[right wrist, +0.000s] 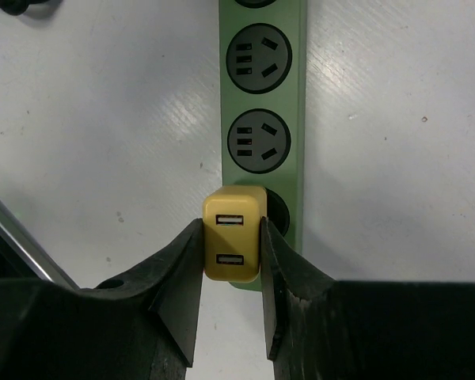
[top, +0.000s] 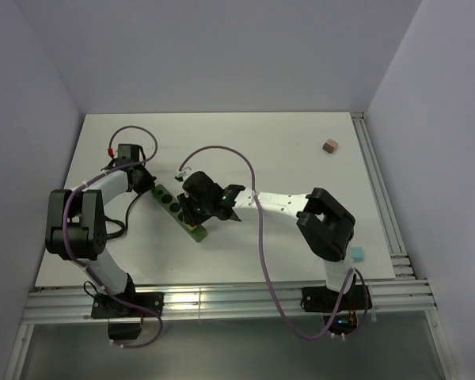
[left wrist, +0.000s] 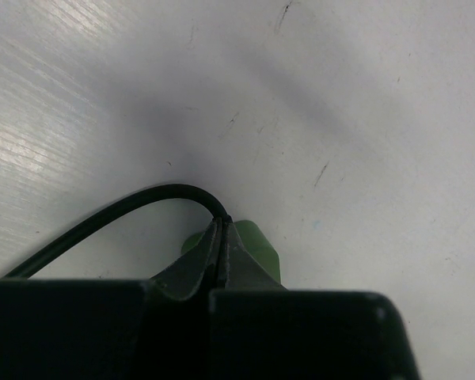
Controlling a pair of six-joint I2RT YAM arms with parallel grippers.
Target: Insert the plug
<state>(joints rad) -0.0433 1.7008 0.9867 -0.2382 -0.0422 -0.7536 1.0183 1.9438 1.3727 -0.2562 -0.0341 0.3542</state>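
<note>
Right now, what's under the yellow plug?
A dark round socket on the green power strip, with only its right edge peeking out beside the yellow plug. The plug covers the rest, so its prongs and the socket's slots cannot be seen.

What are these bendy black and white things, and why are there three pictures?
They are two robot arms bolted to a white table. One picture looks down from above; the other two come from a small camera on each wrist. On the table lie a green power strip, a small brown cube and a teal block. The right gripper pinches a yellow plug at one of the strip's sockets. The left gripper is shut by the strip's black cable.
</note>
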